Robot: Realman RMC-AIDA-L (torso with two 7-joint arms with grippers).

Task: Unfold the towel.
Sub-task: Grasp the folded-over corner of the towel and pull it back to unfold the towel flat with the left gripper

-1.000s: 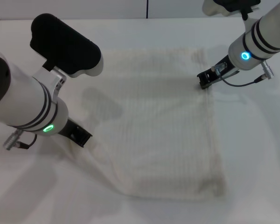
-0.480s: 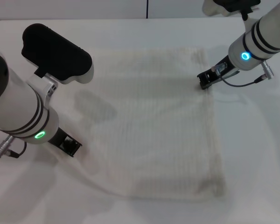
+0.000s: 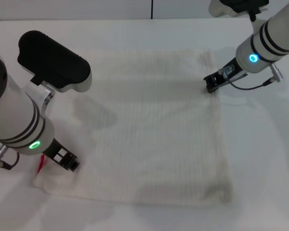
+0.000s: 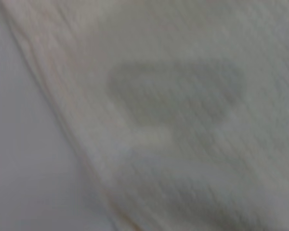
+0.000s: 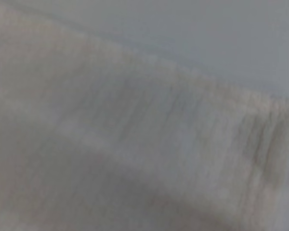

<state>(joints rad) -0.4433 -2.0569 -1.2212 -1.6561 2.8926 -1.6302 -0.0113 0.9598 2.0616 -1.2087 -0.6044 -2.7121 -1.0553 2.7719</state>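
The cream-white ribbed towel (image 3: 159, 130) lies spread nearly flat on the white table, roughly square. Its small red tag (image 3: 41, 164) shows at the near left corner. My left gripper (image 3: 67, 162) is low at that corner, opening over the towel's edge beside the tag. My right gripper (image 3: 211, 85) is at the towel's right edge near the far right corner, shut on the cloth there. The left wrist view shows the towel (image 4: 192, 120) close up with its edge against the table. The right wrist view shows the towel (image 5: 111, 134) with small gathers at its edge.
The white table (image 3: 260, 159) extends around the towel on all sides. A wall seam runs along the far edge. My left arm's large body covers the table's left side.
My left gripper has moved toward me and to the left, drawing the towel's folded left part out flat. The red tag has come into view. The right arm has not moved.
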